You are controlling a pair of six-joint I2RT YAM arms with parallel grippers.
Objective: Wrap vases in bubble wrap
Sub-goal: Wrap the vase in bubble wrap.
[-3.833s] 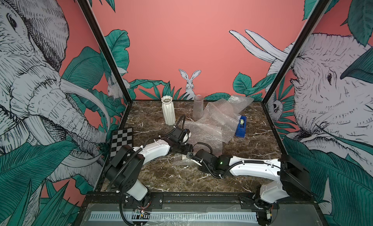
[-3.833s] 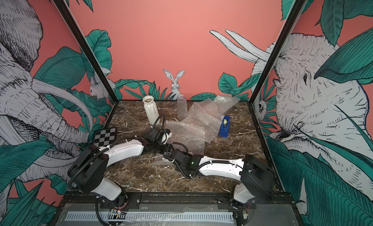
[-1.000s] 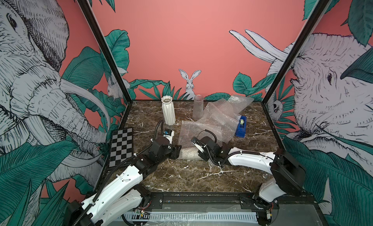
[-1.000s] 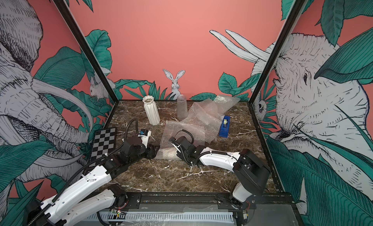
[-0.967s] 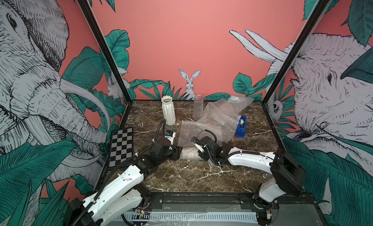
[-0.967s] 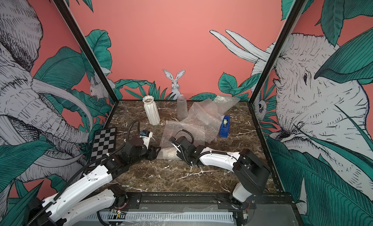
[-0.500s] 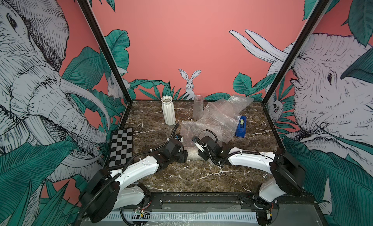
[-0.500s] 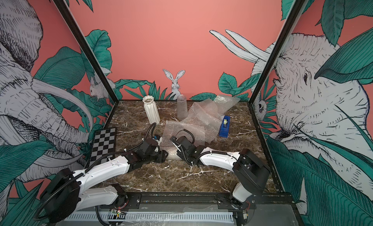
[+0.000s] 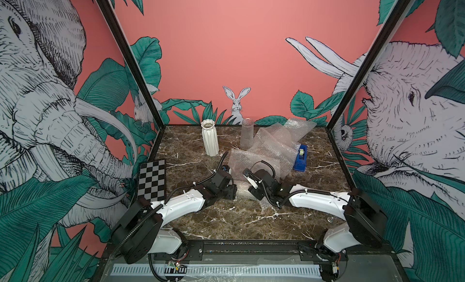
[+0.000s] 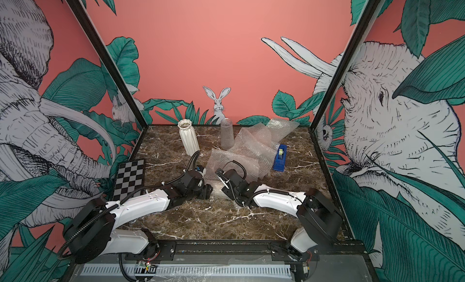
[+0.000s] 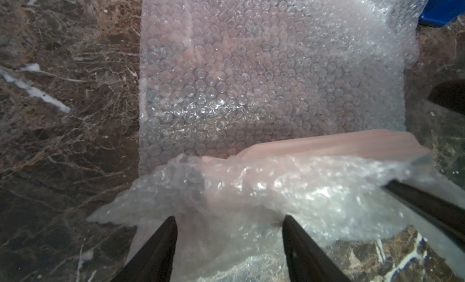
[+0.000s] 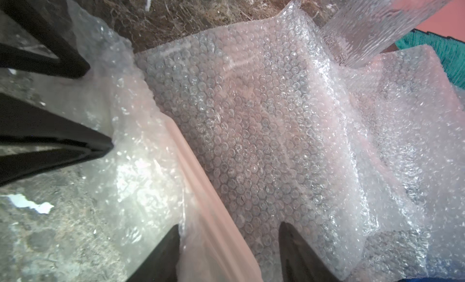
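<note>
A short white ribbed vase [image 11: 327, 144] lies on its side mid-table, bubble wrap [image 11: 251, 192] folded over it along its length. My left gripper [image 11: 229, 222] stands open astride one end of it, its fingertips against the wrap. From the opposite side my right gripper [image 12: 230, 230] is open around the same vase [image 12: 201, 192], which runs along one finger. In both top views the grippers [image 9: 235, 192] [image 9: 251, 190] face each other across the bundle [image 9: 242, 190]. The tall white vase [image 9: 210, 137] and the glass vase [image 9: 246, 133] stand upright at the back. More bubble wrap sheets [image 9: 271, 147] lie behind the grippers.
A blue tape dispenser [image 9: 300, 158] sits right of the sheets. A checkerboard card [image 9: 152, 178] lies at the table's left edge. Painted walls close in the marble table [image 9: 226, 222] on three sides.
My left arm has swung in to the right and lowered to the wrapped vase. Both grippers' jaws have widened. The right arm has hardly moved.
</note>
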